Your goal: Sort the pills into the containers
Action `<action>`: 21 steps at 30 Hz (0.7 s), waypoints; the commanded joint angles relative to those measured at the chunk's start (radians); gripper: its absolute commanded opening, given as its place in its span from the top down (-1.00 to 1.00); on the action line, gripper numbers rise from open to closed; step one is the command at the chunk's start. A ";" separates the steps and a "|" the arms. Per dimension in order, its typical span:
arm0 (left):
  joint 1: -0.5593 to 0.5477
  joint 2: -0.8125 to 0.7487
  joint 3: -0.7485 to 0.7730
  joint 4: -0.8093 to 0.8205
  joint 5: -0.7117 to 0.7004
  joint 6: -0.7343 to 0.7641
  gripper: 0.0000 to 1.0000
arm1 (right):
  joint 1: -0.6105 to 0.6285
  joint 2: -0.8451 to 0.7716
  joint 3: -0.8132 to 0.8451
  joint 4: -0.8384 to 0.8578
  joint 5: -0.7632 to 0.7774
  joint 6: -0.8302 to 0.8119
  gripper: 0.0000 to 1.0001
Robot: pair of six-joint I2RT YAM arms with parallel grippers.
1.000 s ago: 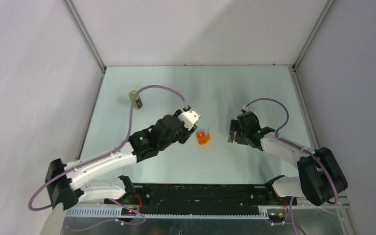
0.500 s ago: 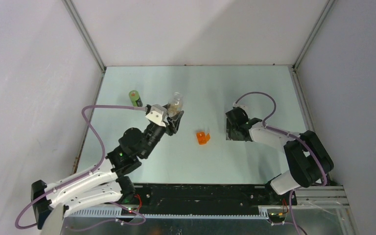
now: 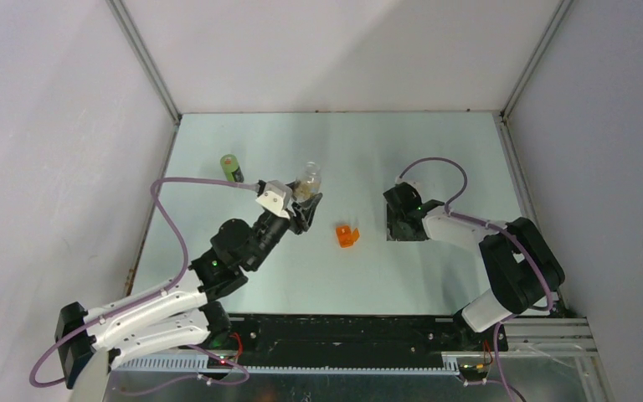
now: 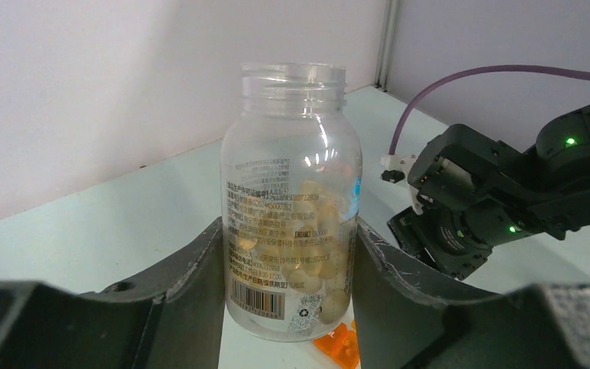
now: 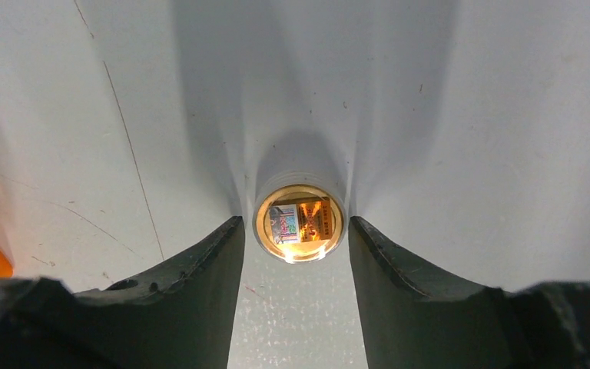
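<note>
One green bottle stood far left, one orange box centre. The left pincer gripped one pill bottle. The right pincer flanked one bottle cap, grip unclear. The far tabletop lay open.

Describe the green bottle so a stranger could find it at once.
Look at the pale table, toward its far left side by the wall. A small green bottle with a dark label sits there alone. Its neighbours differ: the clear bottle in the left pincer, the orange box mid-table.
</note>
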 commanded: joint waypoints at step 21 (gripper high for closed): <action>0.055 0.038 -0.011 -0.111 0.377 0.023 1.00 | -0.112 -0.570 0.161 0.103 -0.983 -0.149 0.28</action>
